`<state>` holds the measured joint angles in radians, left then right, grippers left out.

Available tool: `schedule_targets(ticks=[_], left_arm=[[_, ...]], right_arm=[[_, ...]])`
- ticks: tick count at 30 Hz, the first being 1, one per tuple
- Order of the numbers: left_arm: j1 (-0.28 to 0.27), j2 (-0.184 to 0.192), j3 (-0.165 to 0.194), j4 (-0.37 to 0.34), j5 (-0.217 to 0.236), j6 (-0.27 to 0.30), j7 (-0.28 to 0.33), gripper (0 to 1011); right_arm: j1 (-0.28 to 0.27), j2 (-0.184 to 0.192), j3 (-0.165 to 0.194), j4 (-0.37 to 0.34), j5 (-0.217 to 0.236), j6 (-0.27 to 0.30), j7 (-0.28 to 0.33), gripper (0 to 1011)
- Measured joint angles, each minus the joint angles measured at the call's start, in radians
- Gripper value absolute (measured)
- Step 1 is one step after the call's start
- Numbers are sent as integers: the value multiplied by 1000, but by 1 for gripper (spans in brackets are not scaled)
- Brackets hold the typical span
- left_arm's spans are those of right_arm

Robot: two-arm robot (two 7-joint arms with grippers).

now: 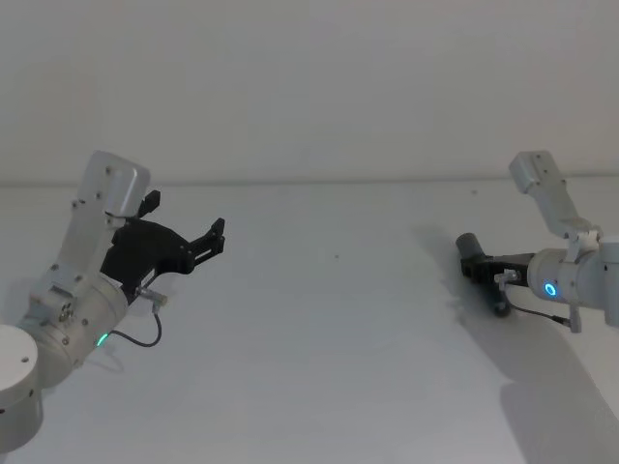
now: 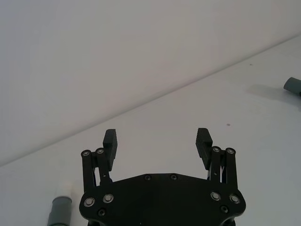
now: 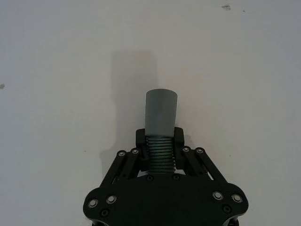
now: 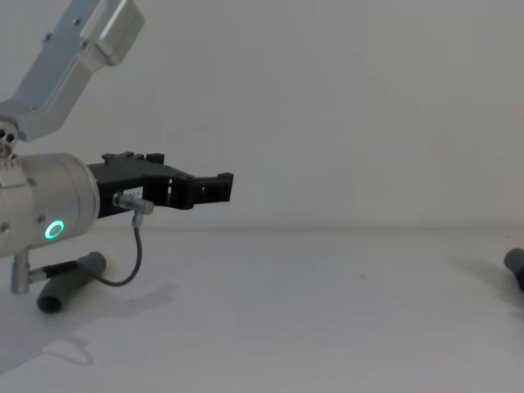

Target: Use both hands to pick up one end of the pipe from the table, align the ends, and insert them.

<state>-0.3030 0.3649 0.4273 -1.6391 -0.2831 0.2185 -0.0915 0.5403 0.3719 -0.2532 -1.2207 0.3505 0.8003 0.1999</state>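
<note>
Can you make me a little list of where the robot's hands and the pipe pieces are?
Left gripper: open, empty, above the table
Right gripper: shut on one pipe piece
Its cuff: sticks out past the fingers
Second pipe piece: lying on the table by the left arm
Joined: not yet

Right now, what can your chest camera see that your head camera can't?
The chest view adds one pipe piece lying on the table below the left wrist. The head view adds the right gripper, shut on the other pipe piece. Both share the left gripper, open and empty above the table, and the held piece's grey cuff, which peeks in at the chest view's right edge.
</note>
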Motion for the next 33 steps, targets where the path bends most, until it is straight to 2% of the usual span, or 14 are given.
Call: schedule_targets(ticks=[12,19,28,33], left_arm=[[-8,-8,-10,-22,8,31,16,1001],[0,-4,-38,-53,13,71,43,1001],[18,13,-84,-91,2,165,66,1002],[32,25,-117,-107,-15,237,74,1001]], right_arm=[[0,0,0,0,1,0,0,286],[0,0,0,0,1,0,0,286],[0,0,0,0,1,0,0,286],[0,0,0,0,1,1,0,286]])
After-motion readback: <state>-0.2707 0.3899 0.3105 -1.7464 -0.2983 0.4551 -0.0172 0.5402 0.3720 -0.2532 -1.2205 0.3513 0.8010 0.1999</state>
